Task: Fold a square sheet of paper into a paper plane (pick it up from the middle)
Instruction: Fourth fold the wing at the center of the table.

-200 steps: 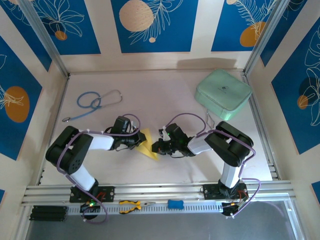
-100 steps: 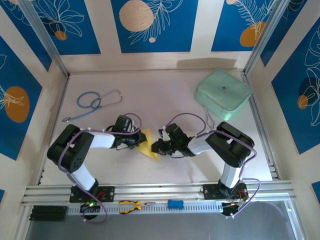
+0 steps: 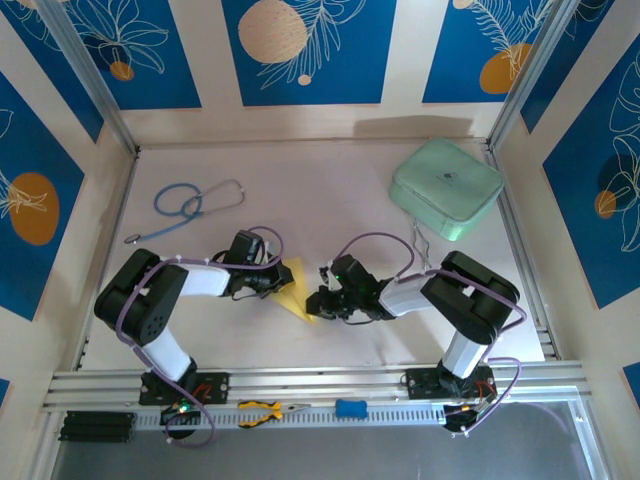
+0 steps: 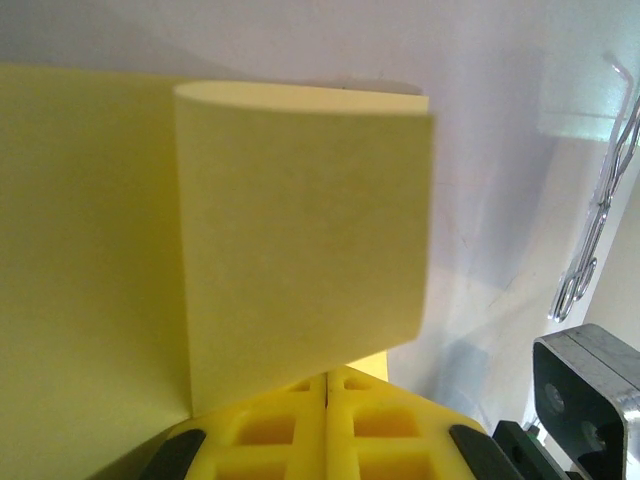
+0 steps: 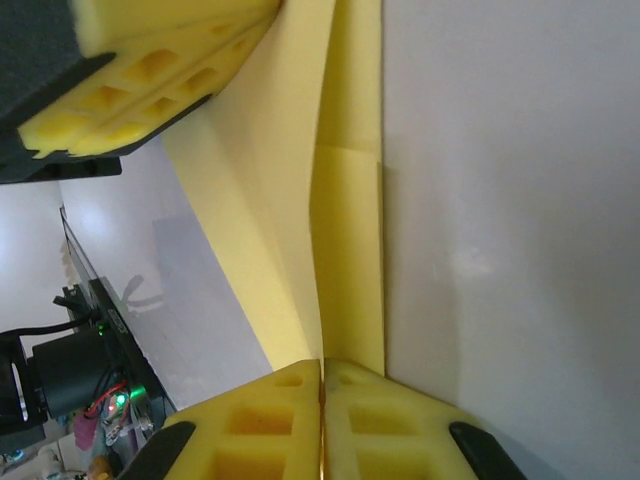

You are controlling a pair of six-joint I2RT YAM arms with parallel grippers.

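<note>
1. Jaws, left: clamped on the pale-yellow paper, yellow pads pressed together with no gap, a curled flap rising straight out of their seam.
2. Jaws, right: likewise pinched shut on the paper, pads meeting on the crease that runs away ahead of them.
3. Held between the two pairs of jaws, which face each other close together; touching the counter or just above it, cannot tell.
4. Well beyond the right jaws: mint-green case. Well beyond the left jaws: stethoscope.
</note>
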